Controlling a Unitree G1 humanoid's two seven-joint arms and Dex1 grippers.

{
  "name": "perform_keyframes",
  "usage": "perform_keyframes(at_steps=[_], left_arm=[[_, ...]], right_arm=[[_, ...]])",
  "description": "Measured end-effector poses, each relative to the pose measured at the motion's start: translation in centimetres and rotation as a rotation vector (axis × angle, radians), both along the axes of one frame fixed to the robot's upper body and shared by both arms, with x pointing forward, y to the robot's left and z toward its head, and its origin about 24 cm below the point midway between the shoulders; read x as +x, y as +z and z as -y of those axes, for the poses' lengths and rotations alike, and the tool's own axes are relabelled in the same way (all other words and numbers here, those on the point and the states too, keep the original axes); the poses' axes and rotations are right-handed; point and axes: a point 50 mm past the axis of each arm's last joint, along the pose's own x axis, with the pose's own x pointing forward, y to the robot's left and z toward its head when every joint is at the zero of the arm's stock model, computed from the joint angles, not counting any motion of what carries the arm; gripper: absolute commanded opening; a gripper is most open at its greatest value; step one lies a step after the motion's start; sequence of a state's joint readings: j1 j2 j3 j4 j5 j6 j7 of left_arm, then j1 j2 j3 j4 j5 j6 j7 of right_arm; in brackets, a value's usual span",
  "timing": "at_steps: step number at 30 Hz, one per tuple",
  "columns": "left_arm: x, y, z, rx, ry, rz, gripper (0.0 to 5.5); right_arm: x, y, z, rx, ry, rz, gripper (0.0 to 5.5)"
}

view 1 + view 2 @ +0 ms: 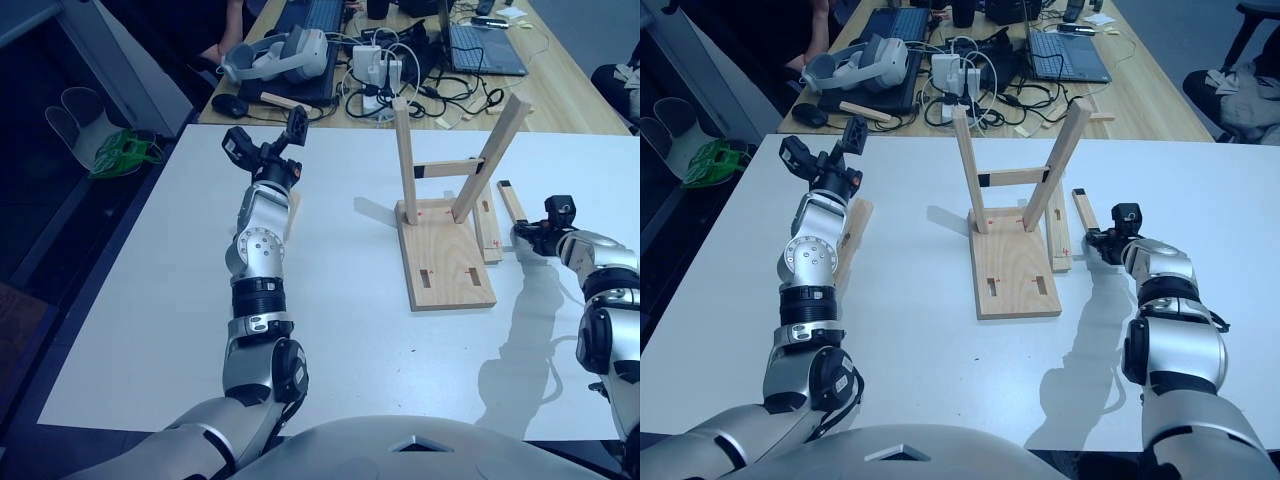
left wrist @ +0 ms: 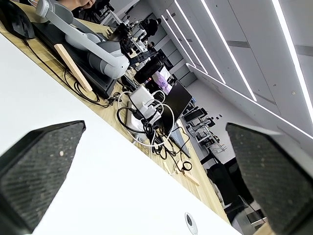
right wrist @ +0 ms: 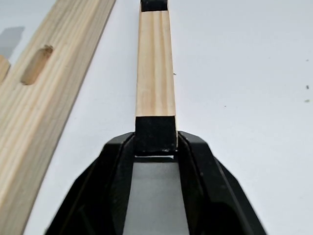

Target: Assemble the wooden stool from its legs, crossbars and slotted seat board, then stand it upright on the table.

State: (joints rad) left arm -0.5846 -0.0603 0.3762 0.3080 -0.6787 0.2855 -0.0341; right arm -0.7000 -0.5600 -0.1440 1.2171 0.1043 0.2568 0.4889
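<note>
Left eye view: white worktop [image 1: 150,300] w/ a pale rectangular wooden seat board [image 1: 445,262] lying flat near centre-right, two slots visible at its near end. Two light wooden legs stand in the board's far end: left leg [image 1: 404,150] roughly upright, right leg [image 1: 488,158] tilted outward. A short wooden crossbar w/ black ends [image 1: 448,169] joins them about mid-height.

A third, loose slotted wooden leg [image 1: 488,232] lies flat just beside the board's right edge. Right of that lies a loose short wooden crossbar w/ black-taped ends [image 1: 511,201], flat on the worktop, near end toward the robot.

The right gripper [image 1: 530,240] sits low at the worktop. Right wrist view: its jaws are closed on the near black end of the loose crossbar [image 3: 155,73]; the slotted leg [image 3: 49,73] runs alongside, apart from it.

The left gripper [image 1: 268,135] is held above the worktop's far left part, well apart from the stool parts. Left wrist view: jaws spread wide, nothing btwn them. Another flat wooden piece [image 1: 855,235] lies by the left forearm, partly hidden.

Behind, a wood-topped worktop [image 1: 560,95] carries a grey headset [image 1: 280,55], laptops [image 1: 485,45] and tangled cables [image 1: 375,75].
</note>
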Motion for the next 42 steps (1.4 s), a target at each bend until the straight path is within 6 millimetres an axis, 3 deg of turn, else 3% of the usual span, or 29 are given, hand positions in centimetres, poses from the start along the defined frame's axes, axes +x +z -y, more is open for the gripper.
perform_keyframes(at_steps=[3, 5, 7, 10, 13, 16, 19, 24, 29, 34, 42], left_arm=[[0.2, 0.2, 0.1, -0.005, 0.000, 0.005, 5.40], [0.2, 0.4, 0.0, -0.006, 0.008, 0.008, 5.40], [0.2, 1.3, -0.2, -0.003, 0.015, 0.034, 5.40], [0.0, 4.4, -1.1, -0.013, 0.016, 0.131, 5.40], [-0.5, 11.0, -1.1, -0.027, -0.062, 0.336, 5.40], [-1.6, 14.4, 1.4, -0.069, -0.247, 0.421, 5.40], [-2.7, 14.6, 4.3, -0.228, -0.499, 0.377, 5.40], [-4.2, 13.9, 5.5, -0.432, -0.729, 0.328, 5.40], [-4.2, 12.8, 6.0, -0.491, -0.694, 0.264, 5.40], [-3.5, 12.5, 5.2, -0.522, -0.614, 0.242, 5.40], [-3.2, 12.8, 4.3, -0.548, -0.554, 0.267, 5.40]], right_arm=[[0.0, 0.3, 0.4, -0.028, -0.026, 0.064, 1.28], [0.6, 1.7, 0.5, -0.059, -0.037, 0.195, 1.27], [2.1, 6.0, 0.2, -0.085, -0.029, 0.447, 1.27], [2.9, 14.6, -1.5, -0.123, 0.023, 0.866, 1.27], [2.1, 22.1, -6.0, -0.157, 0.179, 1.177, 1.27], [0.5, 25.9, -10.1, -0.179, 0.345, 1.333, 1.27], [-0.8, 26.5, -14.1, -0.187, 0.573, 1.366, 1.27], [-2.1, 26.6, -16.9, -0.190, 0.766, 1.381, 1.27], [-3.3, 26.6, -18.6, -0.071, 0.866, 1.353, 1.27], [-4.9, 25.1, -20.3, 0.079, 1.026, 1.207, 1.27], [-4.6, 22.2, -19.0, 0.069, 1.020, 1.044, 1.27]])
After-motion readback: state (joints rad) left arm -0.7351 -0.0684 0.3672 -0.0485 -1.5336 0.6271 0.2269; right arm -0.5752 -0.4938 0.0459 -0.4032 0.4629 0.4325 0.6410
